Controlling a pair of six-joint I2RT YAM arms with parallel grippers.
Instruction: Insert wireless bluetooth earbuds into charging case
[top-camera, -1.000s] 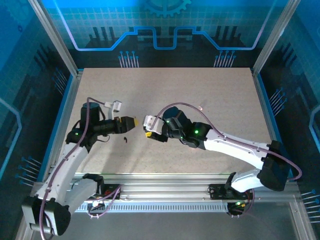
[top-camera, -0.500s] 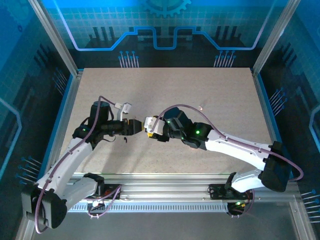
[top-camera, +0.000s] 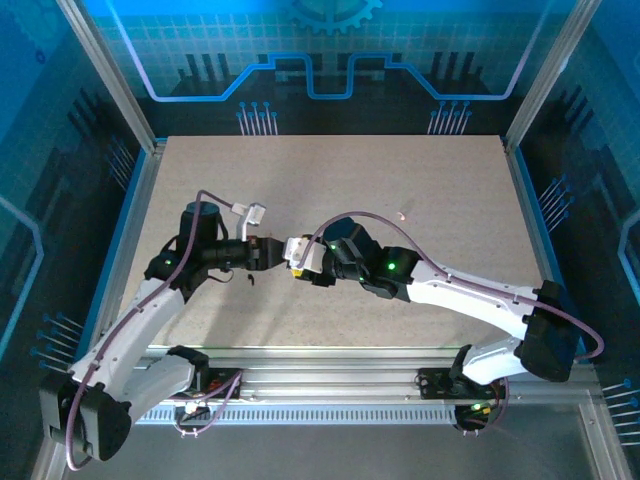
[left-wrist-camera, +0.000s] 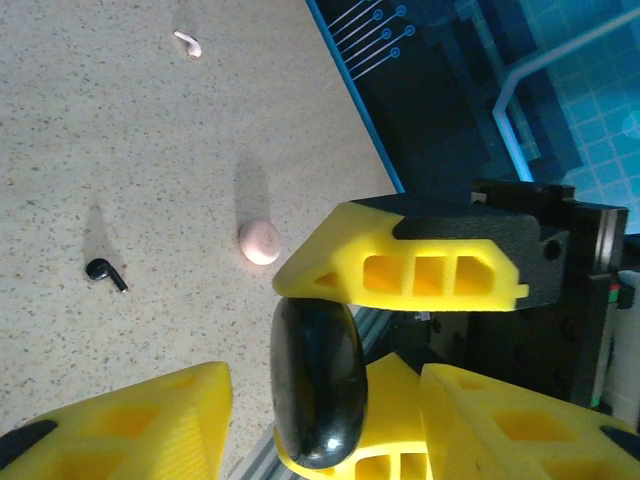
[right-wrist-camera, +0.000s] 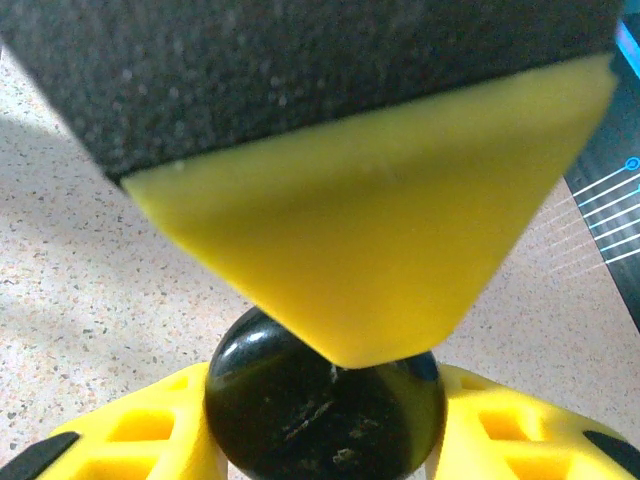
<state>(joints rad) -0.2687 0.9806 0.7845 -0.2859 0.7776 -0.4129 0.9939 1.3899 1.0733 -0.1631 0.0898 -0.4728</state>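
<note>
R gripper is clamped on the charging case, a glossy black rounded puck. Its pads sit on opposite edges and hold the case up off the table. L gripper faces the case from the other side, jaws approx half open and straddling it. One L finger looks to rest on the case's top edge in the right wrist view. The other stands clear of the case w/ a visible gap. So L has no firm hold on anything that I can see.

One black earbud lies flat on the table below the case, a bit toward the arm bases and well apart from both grippers. A pale pink round piece sits on the table well to the right of that bud. A pale pink comma-shaped bit lies much farther from the case.

Handling, my read:
- **Bud:** tiny, v. light, hard smooth plastic w/ a rounded head and short stem. It prob skids or flips if pinched off-centre. Best taken across the stem or upper head w/ a gentle squeeze, leaving the seating end free for the socket.
- **Case:** stiff but slick, and its curved edges could squirt out from btwn the pads. Lid looks shut, though the seam isn't legible. It prob needs prying open at the rim while R holds the body, before any bud goes in.
</note>
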